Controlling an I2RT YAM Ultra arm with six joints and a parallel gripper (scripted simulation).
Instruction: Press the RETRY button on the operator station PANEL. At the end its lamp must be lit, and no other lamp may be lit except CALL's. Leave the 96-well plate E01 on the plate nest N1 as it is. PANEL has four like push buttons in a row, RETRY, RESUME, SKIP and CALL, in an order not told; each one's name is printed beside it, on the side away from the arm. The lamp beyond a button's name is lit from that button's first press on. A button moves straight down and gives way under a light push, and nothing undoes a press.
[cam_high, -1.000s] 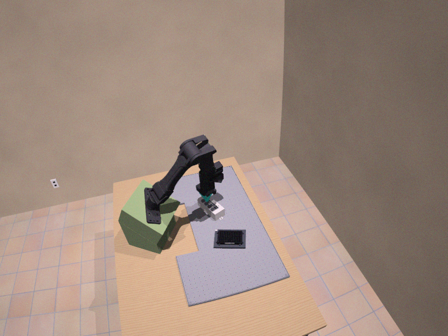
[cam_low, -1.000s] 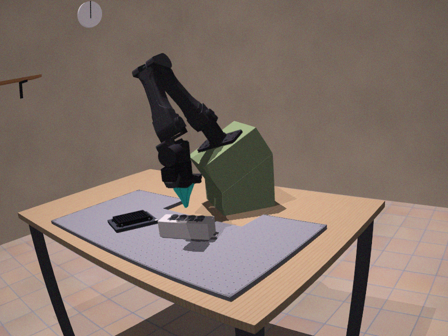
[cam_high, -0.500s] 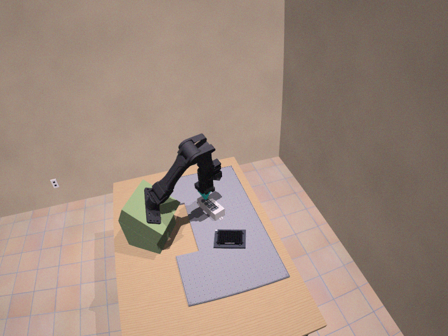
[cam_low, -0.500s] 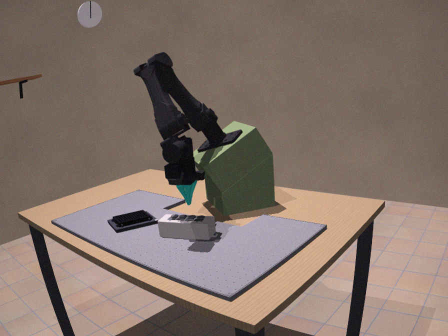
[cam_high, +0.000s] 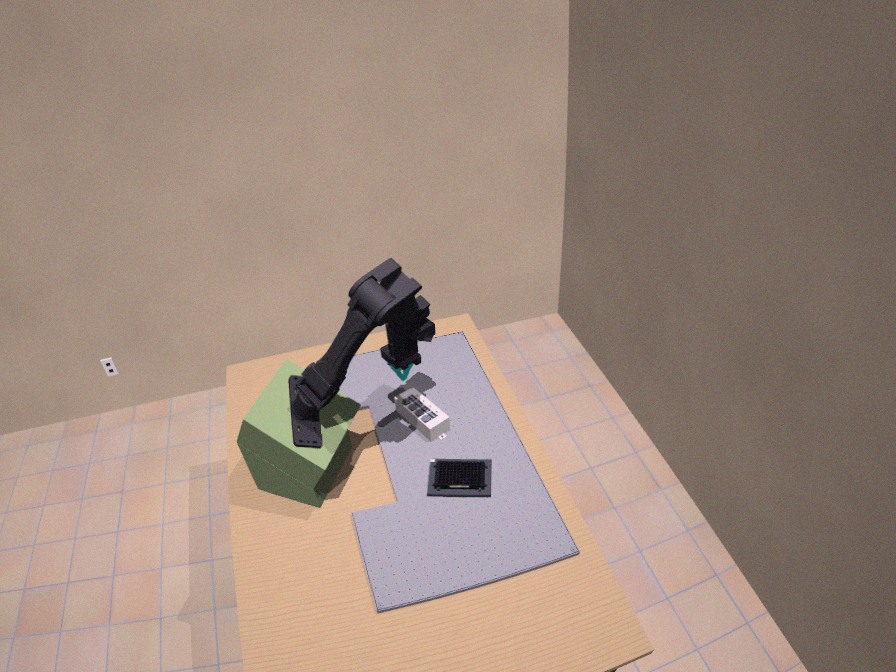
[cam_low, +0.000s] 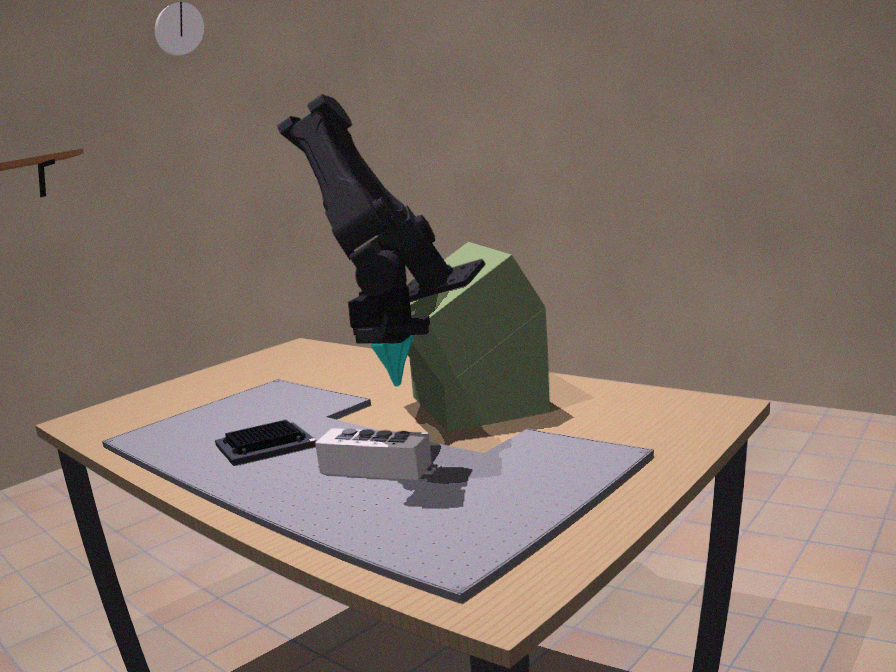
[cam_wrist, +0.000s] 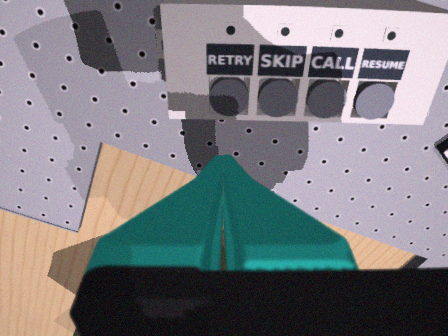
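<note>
Lining up my gripper (cam_wrist: 223, 168), fingers together and empty, above PANEL (cam_high: 421, 413) near the table's far edge; RETRY button (cam_wrist: 228, 95) unlit. Next I descend straight onto it, avoiding SKIP (cam_wrist: 277, 97).

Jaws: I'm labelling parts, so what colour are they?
Teal, shut into a wedge on the gripper; the wrist view shows it best.

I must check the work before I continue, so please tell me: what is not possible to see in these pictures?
- Button names: unreadable on the panel in top and exterior views, too small.
- Plate: wrist view's right edge cuts it.
- Gripper height above the panel: wrist view cannot show it.
- Wells of the plate: too small to count.
</note>
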